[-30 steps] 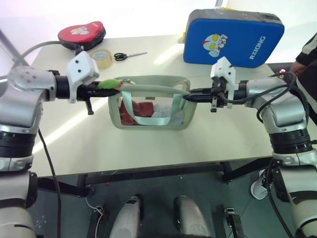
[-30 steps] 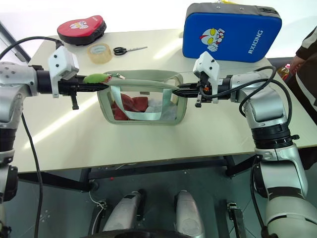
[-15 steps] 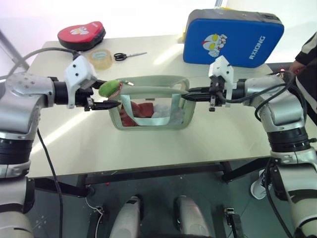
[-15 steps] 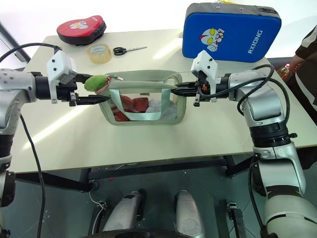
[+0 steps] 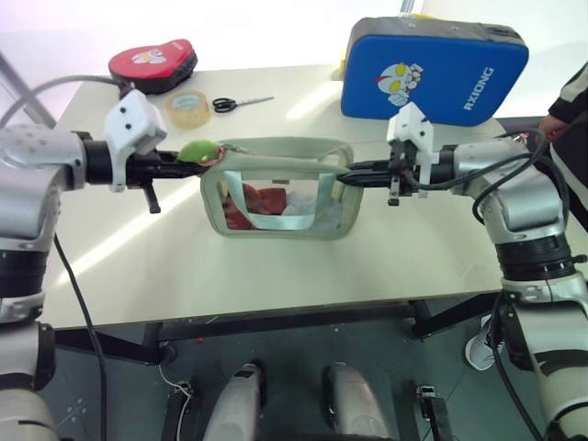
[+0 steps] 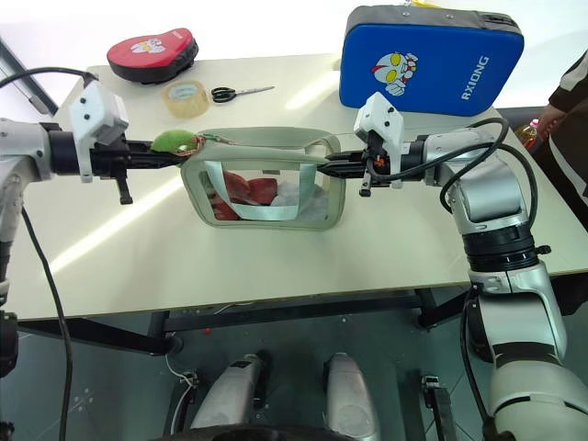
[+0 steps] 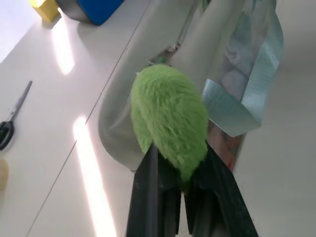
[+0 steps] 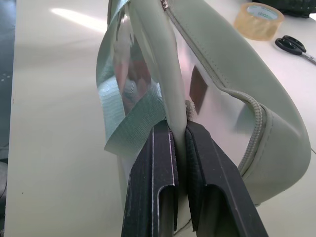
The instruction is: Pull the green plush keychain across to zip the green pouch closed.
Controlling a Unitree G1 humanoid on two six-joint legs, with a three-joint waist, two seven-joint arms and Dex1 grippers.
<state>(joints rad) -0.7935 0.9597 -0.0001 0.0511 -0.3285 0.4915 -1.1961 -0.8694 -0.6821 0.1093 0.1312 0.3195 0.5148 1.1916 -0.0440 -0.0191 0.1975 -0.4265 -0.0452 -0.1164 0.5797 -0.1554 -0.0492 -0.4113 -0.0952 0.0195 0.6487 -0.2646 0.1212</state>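
So that the pouch (image 5: 280,188) cannot slide on the desk (image 5: 276,266), the right claw (image 5: 351,175) pinches its end trim, anchoring it, while the left claw (image 5: 188,158) clamps the keychain (image 5: 197,152) at the opposite end, likely to tug the zipper.

My silver arms carry black joint bands, white wrist camera boxes (image 5: 134,128), loose black cables and thin black fingers (image 8: 153,187).

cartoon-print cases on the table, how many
2: a red cartoon case at the far left corner beside the tape roll, and a big blue cartoon case standing at the far right edge. None looks hidden.
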